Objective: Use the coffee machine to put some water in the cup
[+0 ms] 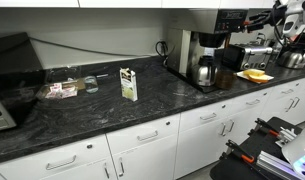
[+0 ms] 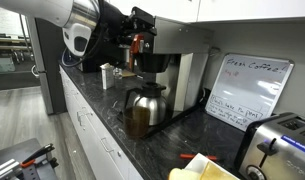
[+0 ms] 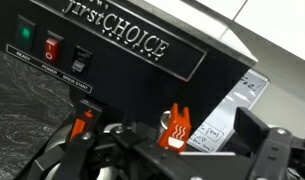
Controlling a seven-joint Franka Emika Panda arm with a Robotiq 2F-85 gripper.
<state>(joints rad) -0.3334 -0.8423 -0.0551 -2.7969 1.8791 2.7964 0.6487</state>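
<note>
The black coffee machine [image 3: 122, 50] fills the wrist view, with green [image 3: 25, 33], red [image 3: 53, 47] and black [image 3: 82, 60] switches on its panel. Its orange hot-water lever [image 3: 175, 128] sits low on the front. My gripper [image 3: 167, 152] is open, with a finger on either side of the lever and not touching it. In an exterior view my gripper [image 2: 139, 32] is up against the machine's front [image 2: 157, 62], above the steel carafe [image 2: 142, 108]. In an exterior view the machine [image 1: 205, 42] stands mid-counter and my arm [image 1: 288, 14] reaches in from beyond it. I see a brown glass near the carafe.
A carton [image 1: 128, 83], a clear glass-like object [image 1: 90, 85] and a small packet [image 1: 62, 90] lie on the dark counter. A handwritten sign [image 2: 244, 90], a toaster [image 2: 277, 145] and some sliced bread [image 2: 207, 168] are beside the machine.
</note>
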